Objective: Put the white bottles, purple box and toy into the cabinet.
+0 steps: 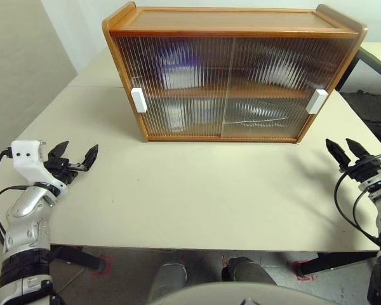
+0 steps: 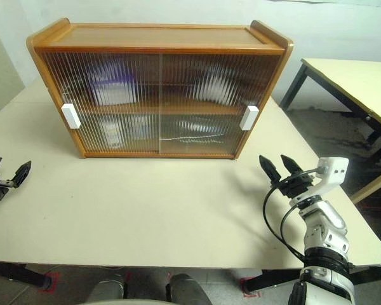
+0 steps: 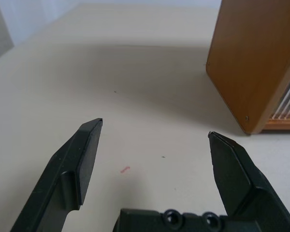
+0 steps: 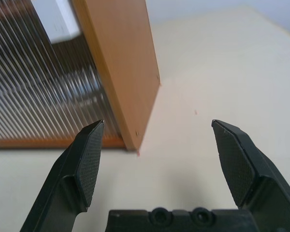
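cabinet doors closed on table; right pincer spread.

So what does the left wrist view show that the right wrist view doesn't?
The left wrist view has the cabinet's plain wooden left end panel, a sliver of ribbed door at its edge, and a small red mark on the table between the open left tool's fingers. The right wrist view has the right end panel, a broad stretch of the ribbed sliding door and its white handle, seen past the open right tool. Both share the cream table, the honey-brown cabinet and two spread black fingers holding nothing.
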Action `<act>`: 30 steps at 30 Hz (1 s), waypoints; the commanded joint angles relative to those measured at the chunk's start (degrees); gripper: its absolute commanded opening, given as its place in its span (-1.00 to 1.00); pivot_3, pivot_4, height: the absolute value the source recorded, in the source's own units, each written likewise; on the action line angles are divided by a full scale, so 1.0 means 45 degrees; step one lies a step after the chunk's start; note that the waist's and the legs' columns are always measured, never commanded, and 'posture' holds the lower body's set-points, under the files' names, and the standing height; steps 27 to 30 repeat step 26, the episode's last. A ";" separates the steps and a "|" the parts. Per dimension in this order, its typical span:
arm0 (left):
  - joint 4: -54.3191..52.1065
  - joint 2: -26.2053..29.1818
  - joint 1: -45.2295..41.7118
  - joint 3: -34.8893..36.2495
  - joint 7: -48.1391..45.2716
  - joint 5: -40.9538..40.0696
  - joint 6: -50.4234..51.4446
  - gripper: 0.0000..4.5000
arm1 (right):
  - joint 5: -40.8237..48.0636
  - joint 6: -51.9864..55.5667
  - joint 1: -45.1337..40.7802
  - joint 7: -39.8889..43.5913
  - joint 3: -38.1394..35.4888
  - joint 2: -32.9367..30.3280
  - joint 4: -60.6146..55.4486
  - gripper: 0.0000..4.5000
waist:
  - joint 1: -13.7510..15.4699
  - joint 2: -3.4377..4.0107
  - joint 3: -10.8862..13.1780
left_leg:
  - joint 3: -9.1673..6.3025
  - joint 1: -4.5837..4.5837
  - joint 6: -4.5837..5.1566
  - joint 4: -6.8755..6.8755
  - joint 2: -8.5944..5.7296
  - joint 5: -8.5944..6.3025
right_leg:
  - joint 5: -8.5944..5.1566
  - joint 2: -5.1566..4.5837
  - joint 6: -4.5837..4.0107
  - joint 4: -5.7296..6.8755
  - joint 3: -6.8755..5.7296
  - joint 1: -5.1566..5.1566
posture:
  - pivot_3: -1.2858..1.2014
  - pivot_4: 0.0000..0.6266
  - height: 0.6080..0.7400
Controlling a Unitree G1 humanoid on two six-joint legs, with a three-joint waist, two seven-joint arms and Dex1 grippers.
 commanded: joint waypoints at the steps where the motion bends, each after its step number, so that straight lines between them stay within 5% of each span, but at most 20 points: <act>1: 0.0192 -0.0108 0.0075 -0.0167 -0.0179 0.0099 -0.0068 1.00 | -0.0156 -0.0522 0.0070 0.0003 -0.0109 0.0015 0.0533 0.97 | -0.0032 -0.0012 0.0006 | 0.0000 0.0000 0.0000 0.0005 0.0000 0.0000 | 0.0001 -0.0002 0.0000 0.0000 0.0001 0.0003 | 0.01 -0.89 1.00; 12: 0.1658 0.0995 -0.1055 -0.0211 -0.1327 0.0180 -0.0223 1.00 | -0.0136 -0.0949 0.0076 0.0306 0.0261 0.0599 -0.0224 0.97 | -0.0184 -0.0048 0.0066 | -0.0008 0.0023 0.0000 0.0000 0.0033 0.0001 | 0.0022 0.0006 -0.0057 0.0007 -0.0010 0.0002 | -0.02 -0.91 1.00; 30: 0.1309 0.0928 -0.1525 -0.0693 -0.1398 0.0296 0.0024 1.00 | -0.0271 -0.1609 -0.0137 0.0412 0.0425 0.0959 0.0401 0.97 | -0.0365 -0.0065 0.0052 | -0.0010 0.0010 0.0004 0.0007 0.0018 0.0002 | 0.0024 0.0008 -0.0017 -0.0001 -0.0020 0.0006 | -0.04 -0.97 1.00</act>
